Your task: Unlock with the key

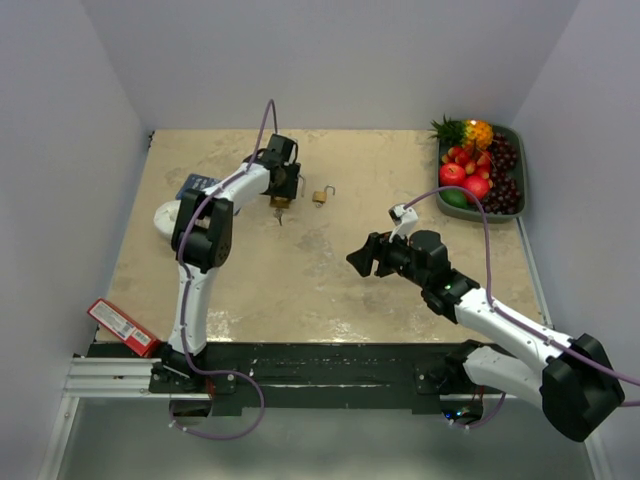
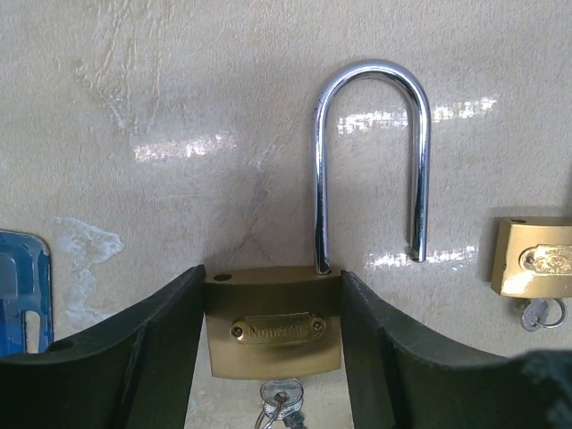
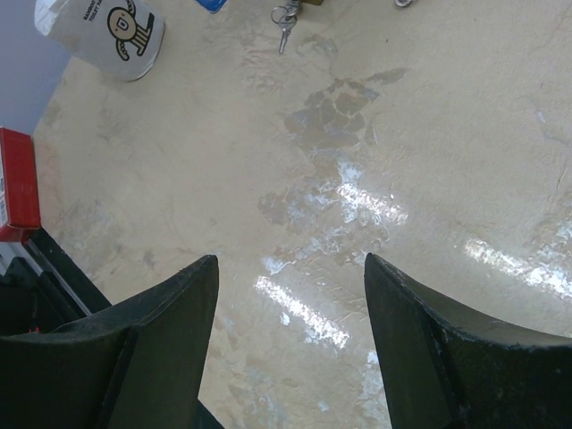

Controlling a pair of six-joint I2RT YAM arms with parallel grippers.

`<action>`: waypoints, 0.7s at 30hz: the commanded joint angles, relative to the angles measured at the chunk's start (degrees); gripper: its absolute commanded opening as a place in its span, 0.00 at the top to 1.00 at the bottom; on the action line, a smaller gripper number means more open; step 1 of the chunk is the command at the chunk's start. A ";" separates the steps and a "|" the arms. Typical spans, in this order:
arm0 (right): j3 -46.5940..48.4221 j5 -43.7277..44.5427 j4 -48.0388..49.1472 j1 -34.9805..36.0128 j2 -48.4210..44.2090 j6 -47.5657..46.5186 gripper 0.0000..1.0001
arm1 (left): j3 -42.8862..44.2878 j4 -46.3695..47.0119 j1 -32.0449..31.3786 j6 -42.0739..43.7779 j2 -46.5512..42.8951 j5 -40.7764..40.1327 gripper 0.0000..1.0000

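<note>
Two brass padlocks: the first padlock sits clamped between the left hand's fingers, and the second padlock is just to that hand's right. Two sets of keys, one per lock: a key bunch and a key ring. One blue packet to the hand's left. One fruit tray, one red box, one white pack.

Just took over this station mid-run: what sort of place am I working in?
Likely a lab test booth: plain white walls box in the tabletop, a metal mounting rail runs along its near edge, plus a prop fruit tray.
</note>
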 commanded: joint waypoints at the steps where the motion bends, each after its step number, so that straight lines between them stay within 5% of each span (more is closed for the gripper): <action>1: 1.30 1.20 1.14 -0.34 0.58 -0.99 0.30 | 1.32 0.52 0.69 1.72 0.98 0.38 1.00; 4: 1.30 1.11 1.67 -0.25 0.59 -1.07 0.30 | -0.17 2.09 0.69 2.69 -0.69 1.34 0.96; 10: 1.74 2.95 1.50 -0.42 0.67 -1.51 0.29 | -3.69 7.02 0.61 4.71 -6.23 3.90 0.33; 16: 2.09 3.48 2.64 -0.34 1.02 -0.99 0.29 | -4.48 8.07 0.60 4.98 -9.12 4.42 0.18; 19: 2.62 3.57 3.25 -0.34 1.81 -0.90 0.29 | -5.62 9.30 0.34 4.54 -11.67 4.51 0.01; 21: 2.62 3.31 4.04 -0.51 2.60 -0.90 0.29 | -7.73 11.23 -0.01 4.54 -13.52 3.99 0.01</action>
